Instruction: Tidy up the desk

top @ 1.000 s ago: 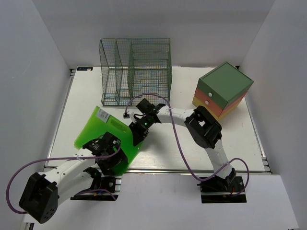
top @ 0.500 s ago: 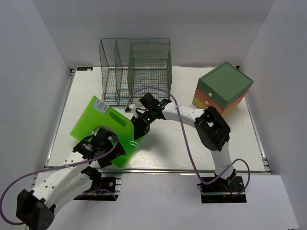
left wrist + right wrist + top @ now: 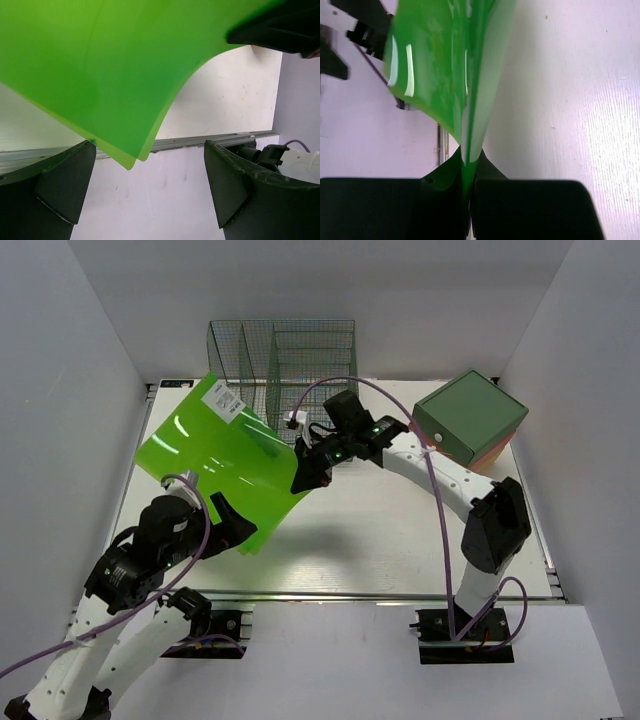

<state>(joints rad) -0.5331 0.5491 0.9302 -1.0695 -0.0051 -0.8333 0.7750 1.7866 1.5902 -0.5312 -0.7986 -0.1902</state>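
The desk [image 3: 400,540] spans the view, with a wire rack [image 3: 285,360] at 12 o'clock. The right hand [image 3: 304,474] is clamped on a green folder [image 3: 225,455] raised at 10 o'clock. The left hand [image 3: 230,527] gapes wide below it.

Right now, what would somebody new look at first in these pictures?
The big bright green folder, held tilted in the air over the left side of the desk. The right tool is shut on its right edge, and the left tool gapes wide open by its near corner. At the back of the desk stands a green wire rack.
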